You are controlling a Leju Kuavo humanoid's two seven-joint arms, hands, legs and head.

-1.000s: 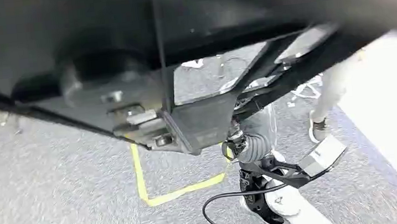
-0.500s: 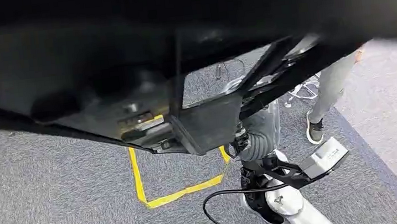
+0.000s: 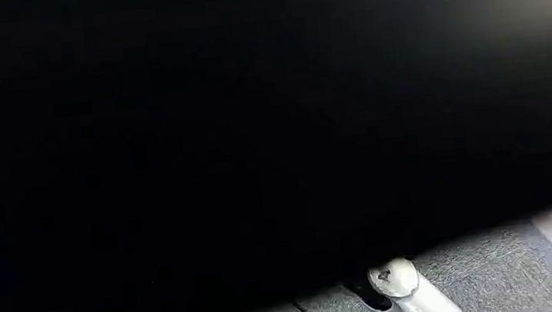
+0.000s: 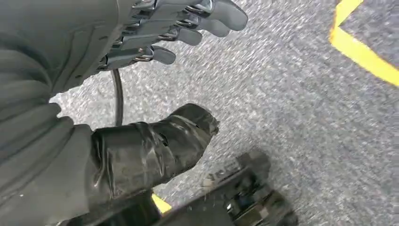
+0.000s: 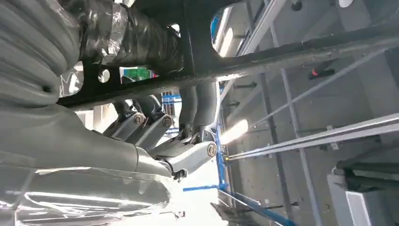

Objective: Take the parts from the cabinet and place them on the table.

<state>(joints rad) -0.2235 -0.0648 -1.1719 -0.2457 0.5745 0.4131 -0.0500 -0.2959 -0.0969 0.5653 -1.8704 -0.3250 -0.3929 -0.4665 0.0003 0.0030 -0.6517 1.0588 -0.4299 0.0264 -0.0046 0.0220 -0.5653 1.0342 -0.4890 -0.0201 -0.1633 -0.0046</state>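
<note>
Right wrist view: my right hand (image 5: 155, 127) has its fingers (image 5: 197, 106) curled over one black frame part (image 5: 263, 52), thumb wrapped in black tape on the other side of the bar. Holding it, grip closed on the bar. The part is up in my hand, raised; ceiling beams and a strip light behind it.

Left wrist view: my left hand (image 4: 155, 70) holds nothing, fingers (image 4: 207, 21) spread apart, taped thumb (image 4: 160, 141) out to the side. Grey carpet (image 4: 291, 103) below it, one yellow tape line (image 4: 362, 52) on the floor, one black cable (image 4: 117, 94) running past the hand.

Head view: nearly all dark, something black close over the lens, can't tell what. Along the low edge a strip of grey carpet and one silver arm segment (image 3: 411, 293) with a black cable beside it.
</note>
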